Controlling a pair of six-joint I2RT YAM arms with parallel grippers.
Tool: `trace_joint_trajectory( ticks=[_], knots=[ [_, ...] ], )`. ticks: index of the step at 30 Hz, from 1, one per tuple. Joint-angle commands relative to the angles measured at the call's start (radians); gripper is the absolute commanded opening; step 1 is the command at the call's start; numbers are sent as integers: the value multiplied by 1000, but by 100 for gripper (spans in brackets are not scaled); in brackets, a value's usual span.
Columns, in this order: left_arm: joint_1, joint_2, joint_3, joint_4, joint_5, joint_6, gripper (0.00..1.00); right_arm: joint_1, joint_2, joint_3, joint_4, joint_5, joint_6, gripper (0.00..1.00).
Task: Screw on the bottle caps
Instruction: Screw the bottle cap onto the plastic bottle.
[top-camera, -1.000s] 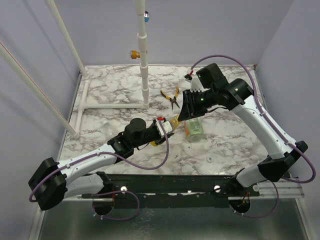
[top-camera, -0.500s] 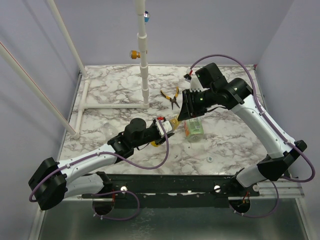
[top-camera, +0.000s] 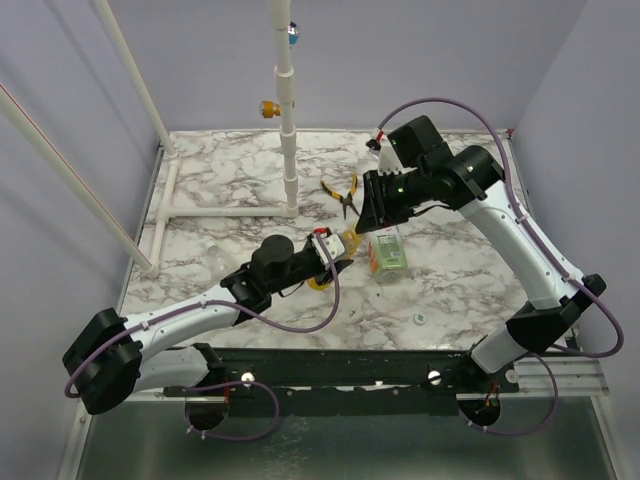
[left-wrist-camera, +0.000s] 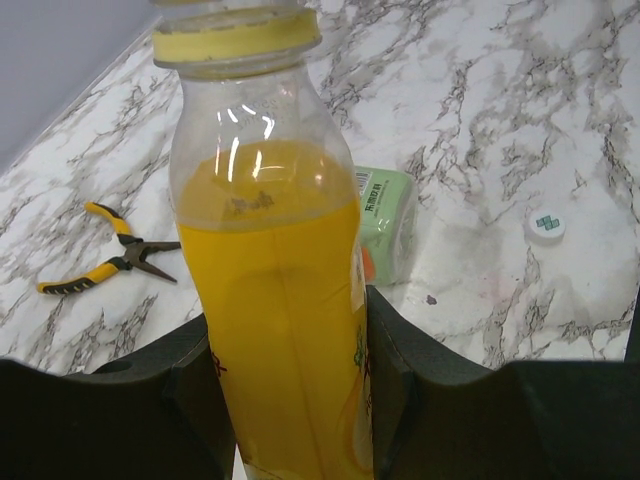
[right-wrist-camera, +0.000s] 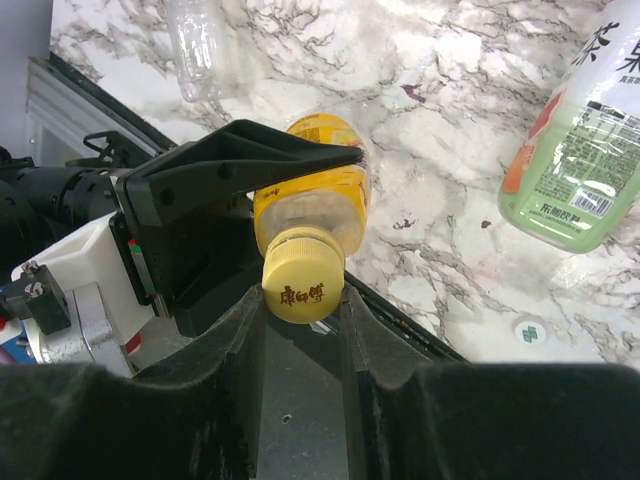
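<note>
Nearest to the arm bases, a small whitish cap (top-camera: 418, 318) lies alone on the marble-patterned table (top-camera: 230, 180), well apart from both bottles. It is round and flat, with a small green mark on its top.

A little farther in, the left end effector (left-wrist-camera: 290, 400) is closed on the body of the yellow bottle (left-wrist-camera: 280, 300), one black finger pressing on each side. This bottle is of clear plastic and is filled with yellow-orange liquid up to its shoulder; above this the wall is transparent, and a yellow ring sits at the neck. The bottle is tilted, and its neck points toward the right arm.

The yellow cap (right-wrist-camera: 303, 290) sits on the mouth of this bottle. It is round, with red characters printed on its top. The right end effector (top-camera: 360, 232) is closed on this cap, with its two fingers touching the rim on opposite sides. How far the cap is screwed down I cannot tell.

Just beside it, on the right, the bottle with the green-and-white label (top-camera: 387, 255) lies on its side on the table, holding a pale green liquid. Farther back lie the yellow-handled pliers (top-camera: 345, 195).
</note>
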Motion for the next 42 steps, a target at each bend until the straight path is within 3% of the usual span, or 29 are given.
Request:
trace_joint_trajectory(
  ticks=[1,16,42],
  knots=[
    [-17,5,36,212,56,7,0,27,53,33,-37,37,-18,26],
    [-16,82,-1,313,19,-19,0,30,82,109,-81,99,-14,31],
    [-15,123,-32,332,1,-34,0,30,51,121,-89,156,3,44]
  ],
)
